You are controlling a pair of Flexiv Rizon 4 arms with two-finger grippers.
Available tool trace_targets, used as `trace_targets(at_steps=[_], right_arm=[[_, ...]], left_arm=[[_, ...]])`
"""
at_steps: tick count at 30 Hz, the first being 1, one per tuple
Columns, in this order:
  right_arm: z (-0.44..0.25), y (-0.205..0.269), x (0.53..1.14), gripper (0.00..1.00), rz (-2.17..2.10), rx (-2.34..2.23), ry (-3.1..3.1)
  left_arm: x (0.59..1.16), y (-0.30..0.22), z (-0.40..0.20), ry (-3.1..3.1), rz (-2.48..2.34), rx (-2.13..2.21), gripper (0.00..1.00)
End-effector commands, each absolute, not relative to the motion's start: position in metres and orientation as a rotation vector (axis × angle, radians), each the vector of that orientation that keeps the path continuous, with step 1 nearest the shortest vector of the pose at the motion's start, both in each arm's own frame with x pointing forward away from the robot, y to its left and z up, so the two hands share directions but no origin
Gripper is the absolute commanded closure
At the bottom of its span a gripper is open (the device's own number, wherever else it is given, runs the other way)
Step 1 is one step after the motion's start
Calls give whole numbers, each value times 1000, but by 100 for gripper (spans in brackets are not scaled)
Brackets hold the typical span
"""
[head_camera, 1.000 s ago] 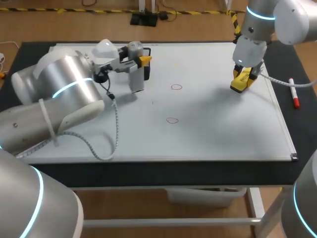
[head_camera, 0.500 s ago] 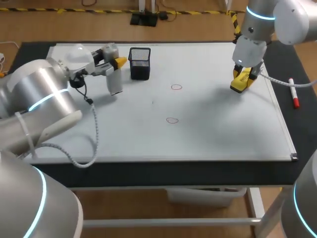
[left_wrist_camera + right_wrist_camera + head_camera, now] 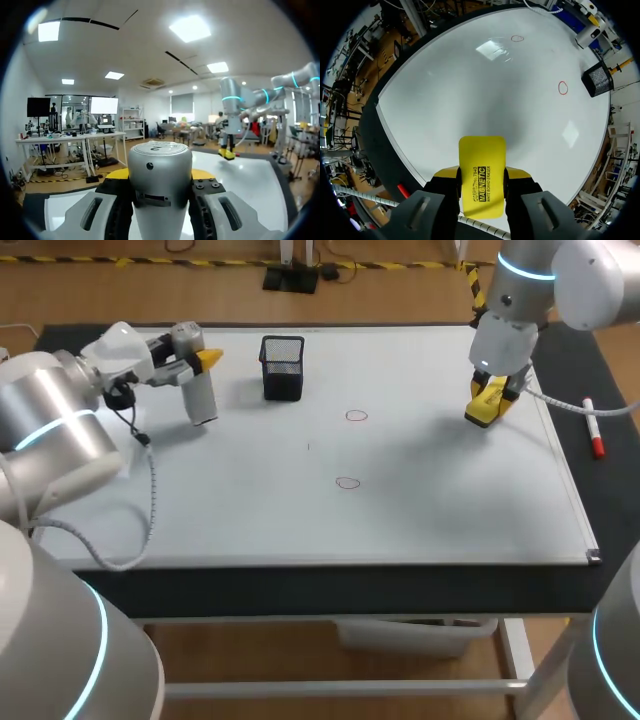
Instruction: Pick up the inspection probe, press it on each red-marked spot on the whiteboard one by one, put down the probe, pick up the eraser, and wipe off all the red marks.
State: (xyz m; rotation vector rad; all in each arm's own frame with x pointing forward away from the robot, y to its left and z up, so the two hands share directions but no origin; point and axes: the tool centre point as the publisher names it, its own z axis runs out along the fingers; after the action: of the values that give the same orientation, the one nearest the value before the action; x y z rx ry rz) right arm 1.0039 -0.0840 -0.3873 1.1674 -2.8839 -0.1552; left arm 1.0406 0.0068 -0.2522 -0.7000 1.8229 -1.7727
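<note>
Left gripper is carrying the grey cylindrical probe leftward, away from the black wire-mesh pen cup.
A second ago the probe was overlapping the cup in the head view. Half a second ago it was just beside it. Now it is hanging well apart from it, nearing the left edge of the white whiteboard. The big silver link of the left arm is swinging out leftward too, uncovering more of the board.

Left jaws grip the grey probe over the whiteboard's far-left part; right jaws clasp the yellow eraser far right.
</note>
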Motion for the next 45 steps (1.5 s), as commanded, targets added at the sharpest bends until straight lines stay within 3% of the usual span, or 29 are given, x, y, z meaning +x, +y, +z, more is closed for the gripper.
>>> trace_targets(at_steps=[1, 23, 45], right_arm=[[-387, -85, 1005, 100, -151, 1169, -2881], [-383, -66, 1011, 100, -135, 1253, -2838], [-383, 82, 1026, 100, -59, 1854, -2496]], left_arm=[[1048, 20, -251, 1854, -1799, -673, 100], [1059, 43, -251, 1844, -1791, -698, 100], [1059, 43, -251, 1844, -1791, -698, 100]])
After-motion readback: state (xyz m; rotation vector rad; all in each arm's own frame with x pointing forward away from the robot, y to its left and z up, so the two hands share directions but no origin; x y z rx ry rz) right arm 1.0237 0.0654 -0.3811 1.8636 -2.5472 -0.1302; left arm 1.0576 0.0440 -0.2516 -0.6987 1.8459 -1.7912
